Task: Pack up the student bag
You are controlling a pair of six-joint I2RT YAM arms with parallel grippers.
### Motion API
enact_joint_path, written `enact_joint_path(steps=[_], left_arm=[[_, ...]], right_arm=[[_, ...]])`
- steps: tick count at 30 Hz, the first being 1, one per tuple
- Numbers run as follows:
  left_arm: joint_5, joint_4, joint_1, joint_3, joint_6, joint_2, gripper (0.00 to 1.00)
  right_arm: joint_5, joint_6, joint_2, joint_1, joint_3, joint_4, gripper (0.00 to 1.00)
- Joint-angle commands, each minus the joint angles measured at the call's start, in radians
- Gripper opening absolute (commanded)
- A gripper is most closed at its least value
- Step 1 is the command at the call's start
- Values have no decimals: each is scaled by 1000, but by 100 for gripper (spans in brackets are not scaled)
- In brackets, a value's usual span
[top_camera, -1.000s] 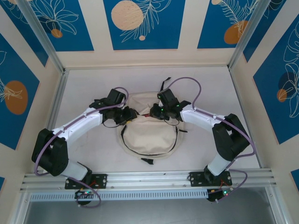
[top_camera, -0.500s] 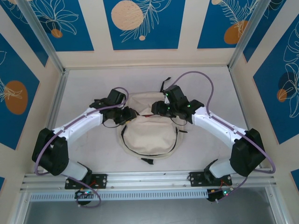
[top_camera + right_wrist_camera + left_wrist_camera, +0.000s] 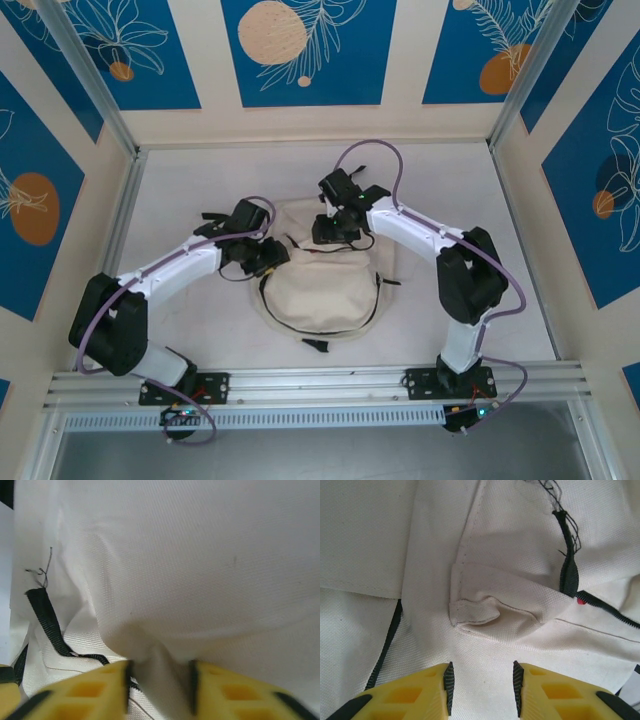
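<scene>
Open over the bag [image 3: 200, 555], the right gripper [image 3: 160, 669] pinches nothing yet; the left gripper [image 3: 481, 680] gapes, empty.

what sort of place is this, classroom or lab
Probably a lab robot cell: a white table walled by blue printed panels on metal framing, with the left arm and right arm bolted to a rail at its near edge.

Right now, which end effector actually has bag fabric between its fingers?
Neither has hold of any yet: the right end effector's fingers stand apart at a fold of the bag. The left end effector stands open over flat fabric.
</scene>
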State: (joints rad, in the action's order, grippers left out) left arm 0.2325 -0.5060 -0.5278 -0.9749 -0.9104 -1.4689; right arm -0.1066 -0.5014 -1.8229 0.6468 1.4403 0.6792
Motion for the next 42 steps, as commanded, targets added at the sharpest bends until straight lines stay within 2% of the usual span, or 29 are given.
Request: enact_joint_path(steps=[1, 9, 12, 14, 18, 20, 25, 30, 37, 42], left_arm=[[-41, -26, 7, 13, 11, 24, 38], [-37, -28, 49, 27, 22, 51, 39], [-20, -17, 61, 32, 22, 53, 39], [-18, -17, 68, 34, 22, 55, 39], [-26, -22, 87, 46, 20, 72, 39], [-32, -28, 101, 56, 18, 87, 39], [-46, -49, 147, 87, 11, 143, 47], [-48, -78, 192, 114, 11, 193, 57], [-38, -98, 226, 131, 17, 234, 68], [-8, -95, 232, 128, 23, 233, 70]], right_arm=[[123, 14, 9, 19, 16, 58, 22], [224, -30, 138, -2, -76, 63, 12], [243, -46, 188, -13, -107, 34, 13], [173, -48, 195, -2, -97, 58, 19], [-90, -36, 166, 80, -6, 159, 37], [-198, -27, 143, 128, 38, 192, 41], [-244, 23, 19, 202, 172, 217, 43], [-240, 43, -134, 232, 307, 226, 43], [-341, -33, -278, 233, 430, 265, 46], [-382, -69, -316, 231, 445, 285, 36]])
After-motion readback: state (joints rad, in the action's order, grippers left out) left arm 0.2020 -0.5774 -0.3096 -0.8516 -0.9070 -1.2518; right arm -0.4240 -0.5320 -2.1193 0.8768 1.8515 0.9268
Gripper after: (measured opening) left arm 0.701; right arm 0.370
